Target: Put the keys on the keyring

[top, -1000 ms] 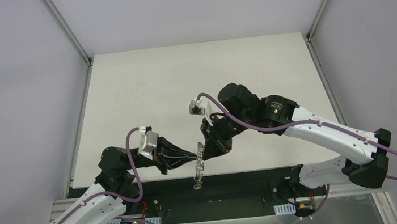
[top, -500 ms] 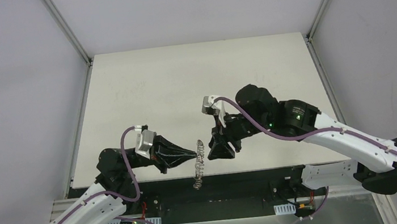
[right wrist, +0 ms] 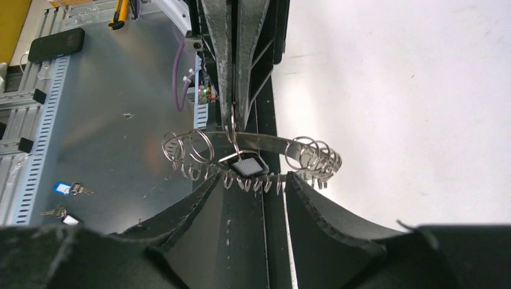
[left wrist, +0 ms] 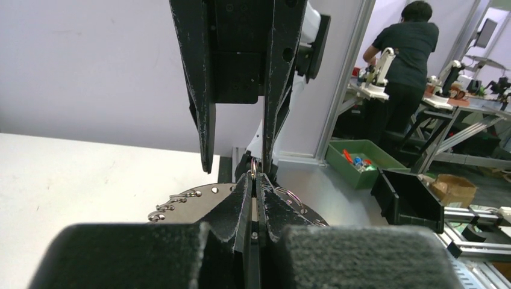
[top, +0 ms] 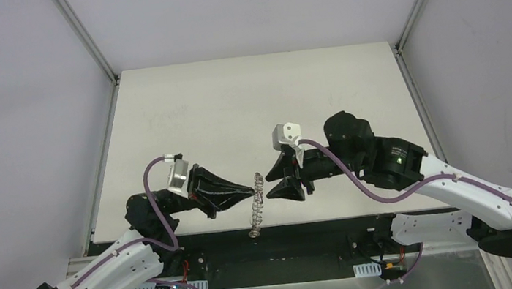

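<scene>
Left jaws clamp the one keyring (top: 255, 214), while right jaws stand parted, empty, near the single dark key (right wrist: 246, 167).

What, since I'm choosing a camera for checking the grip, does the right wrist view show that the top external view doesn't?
Right wrist only: wire loops fringing the keyring, the dark key at its rim, the right gripper open. Top external only: both arms over the table, the ring hanging edge-on. Both: the left gripper shut on the keyring.

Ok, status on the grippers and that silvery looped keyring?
Left gripper shut on silvery-grey looped metal keyring, ring dangling. Right gripper open, facing ring, not gripping. Tiny dark key at ring's middle. Nothing blocking.
</scene>
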You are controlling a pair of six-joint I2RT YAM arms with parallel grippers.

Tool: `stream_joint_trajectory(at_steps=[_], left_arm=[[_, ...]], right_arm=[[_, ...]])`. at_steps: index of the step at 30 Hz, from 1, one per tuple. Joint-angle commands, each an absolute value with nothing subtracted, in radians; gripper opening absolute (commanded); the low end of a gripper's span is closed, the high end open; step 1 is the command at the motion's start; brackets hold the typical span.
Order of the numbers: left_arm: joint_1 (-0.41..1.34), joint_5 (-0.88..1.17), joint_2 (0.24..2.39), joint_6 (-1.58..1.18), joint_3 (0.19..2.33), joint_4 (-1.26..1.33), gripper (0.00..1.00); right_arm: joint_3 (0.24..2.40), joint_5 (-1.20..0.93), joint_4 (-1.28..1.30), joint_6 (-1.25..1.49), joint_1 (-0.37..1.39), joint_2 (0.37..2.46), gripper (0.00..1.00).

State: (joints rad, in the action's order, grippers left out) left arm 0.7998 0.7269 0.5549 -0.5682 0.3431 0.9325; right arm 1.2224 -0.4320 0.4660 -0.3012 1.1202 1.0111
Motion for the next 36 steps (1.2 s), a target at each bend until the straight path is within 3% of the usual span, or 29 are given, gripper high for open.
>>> stream_joint_trajectory(at_steps=[1, 13, 23, 36], left_arm=[[0.814, 0.705, 0.594, -0.643, 0.346, 1.175, 0.0], [0.813, 0.695, 0.657, -0.676, 0.357, 1.267, 0.0], [0.816, 0.7, 0.68, -0.672, 0.36, 1.281, 0.0], [0.816, 0.692, 0.651, -0.657, 0.353, 1.262, 0.0]], right_arm=[[1.251, -0.464, 0.367, -0.366, 1.127, 1.007, 0.45], [1.282, -0.498, 0.332, -0.379, 1.14, 1.018, 0.4], [1.303, -0.497, 0.338, -0.362, 1.143, 1.045, 0.21], [1.302, -0.484, 0.366, -0.331, 1.146, 1.052, 0.11]])
